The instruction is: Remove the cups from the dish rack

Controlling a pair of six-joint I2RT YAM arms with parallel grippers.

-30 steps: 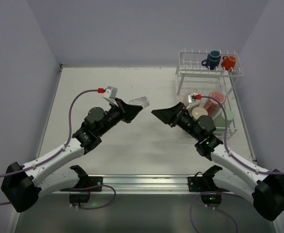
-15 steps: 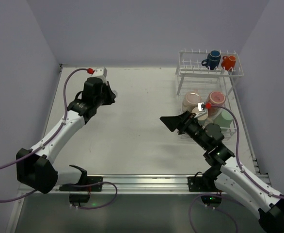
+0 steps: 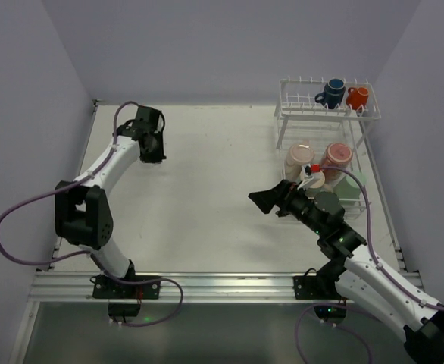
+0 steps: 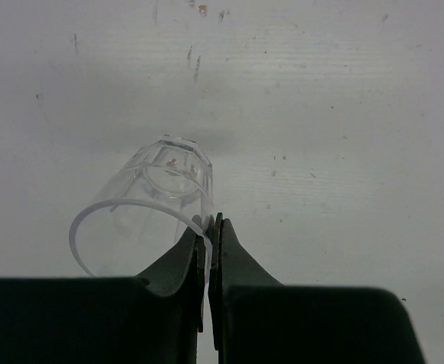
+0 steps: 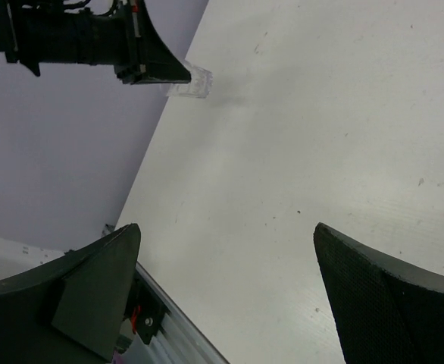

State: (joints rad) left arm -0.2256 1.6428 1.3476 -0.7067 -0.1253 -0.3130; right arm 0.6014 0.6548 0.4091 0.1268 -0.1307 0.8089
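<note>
**Glass carried to the far-left corner; 6 cups still racked**

In 1 second your left arm has swung from mid-table out to the far-left corner of the table. The left gripper is clenched on the rim of a clear glass. Its jaws almost meet, with the wall pinched between them and the glass's base toward the surface. No view shows whether the base touches yet. I judge this to be the set-down of 1 piece. What remains is to let go and lift away cleanly, because a rim pinch leaves the glass tilted and it could tip.

Your right arm has barely moved and is still beside the rack. The right gripper is spread wide and holds nothing. It hangs just beside the lower tier, pointing away from it.

The rack still holds 6 cups:
- **Upper shelf:** the blue cup and the orange cup stand side by side.
- **Lower tier, back:** the pink cup and the red-pink cup.
- **Lower tier, front:** the cream cup, partly hidden behind your right wrist, and the green cup.

Most of the unloading is still ahead, and your right gripper is nearest the lower tier.
</note>
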